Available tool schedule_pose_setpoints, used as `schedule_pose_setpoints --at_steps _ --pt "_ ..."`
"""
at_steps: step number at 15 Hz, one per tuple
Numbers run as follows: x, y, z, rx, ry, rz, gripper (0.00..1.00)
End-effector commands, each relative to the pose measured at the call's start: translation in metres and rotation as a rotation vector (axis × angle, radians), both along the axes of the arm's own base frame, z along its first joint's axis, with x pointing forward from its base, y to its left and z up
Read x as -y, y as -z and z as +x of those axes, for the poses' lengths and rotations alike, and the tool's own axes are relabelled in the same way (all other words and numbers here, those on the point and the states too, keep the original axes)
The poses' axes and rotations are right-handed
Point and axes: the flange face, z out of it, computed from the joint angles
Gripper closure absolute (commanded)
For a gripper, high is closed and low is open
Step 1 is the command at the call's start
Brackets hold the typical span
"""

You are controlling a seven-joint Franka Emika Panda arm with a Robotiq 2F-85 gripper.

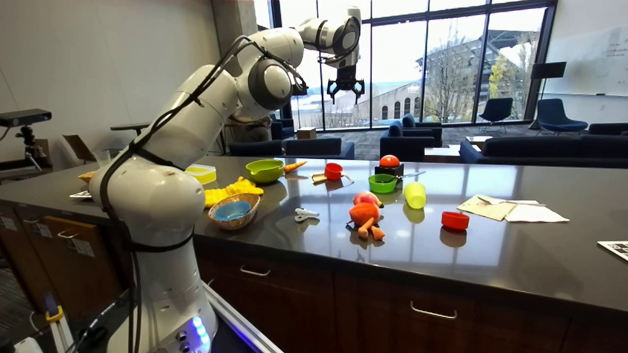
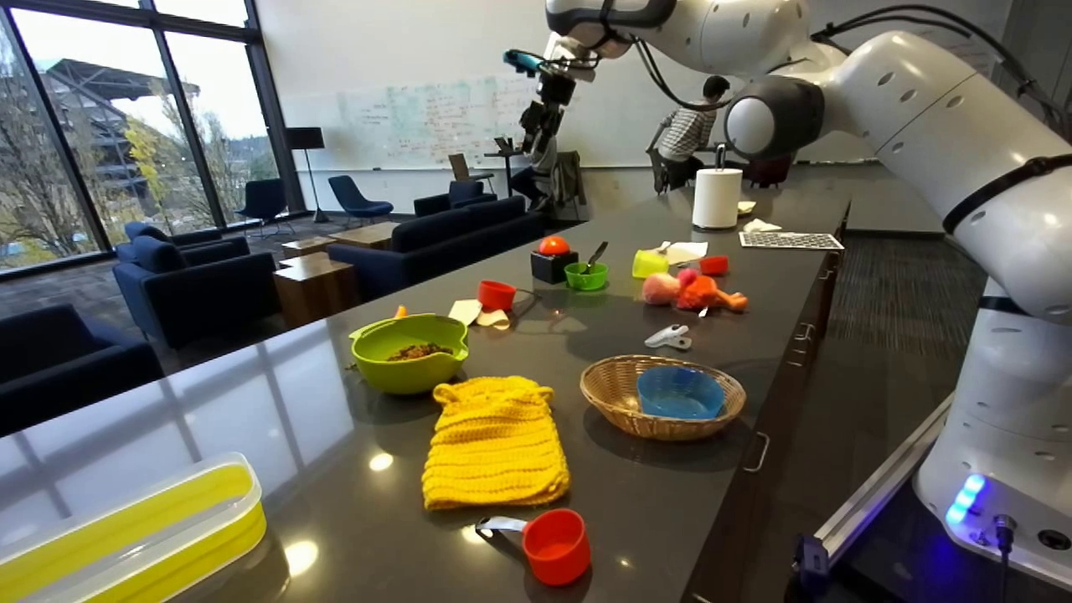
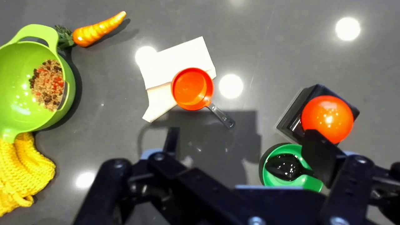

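Note:
My gripper (image 1: 345,97) hangs high above the dark counter, fingers spread wide and nothing between them. In the wrist view the open gripper (image 3: 244,136) frames bare counter and a small green cup (image 3: 304,182) with a black spoon (image 3: 282,167) in it. One finger overlaps the edge of an orange dome (image 3: 326,115) on a black box (image 3: 292,122); they are far apart in height. Left of these lies a red measuring cup (image 3: 192,89) on folded paper (image 3: 175,65). A green bowl (image 3: 18,103) with crumbly food and a carrot (image 3: 98,29) show at upper left.
Along the counter are a yellow knit cloth (image 2: 498,444), a wicker basket (image 2: 611,394) holding a blue bowl (image 2: 680,394), a white clip (image 2: 668,337), an orange plush toy (image 1: 365,214), a yellow-green cup (image 1: 415,195), a red cup (image 1: 455,221) and a yellow container (image 2: 209,502).

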Motion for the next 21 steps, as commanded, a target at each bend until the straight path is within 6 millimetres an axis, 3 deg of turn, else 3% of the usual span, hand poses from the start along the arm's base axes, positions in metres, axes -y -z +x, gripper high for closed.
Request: schedule_pose_setpoints --at_steps 1,5,6,12,21 --pt "-0.027 -0.005 -0.004 0.013 -0.057 -0.046 0.00" --pt "-0.034 0.025 -0.019 -0.226 0.014 -0.051 0.00" --pt "-0.019 0.033 -0.021 -0.262 0.011 -0.042 0.00" --pt "0.017 0.059 -0.029 -0.404 0.101 -0.005 0.00" --pt "0.039 0.069 -0.033 -0.468 0.173 0.094 0.00"
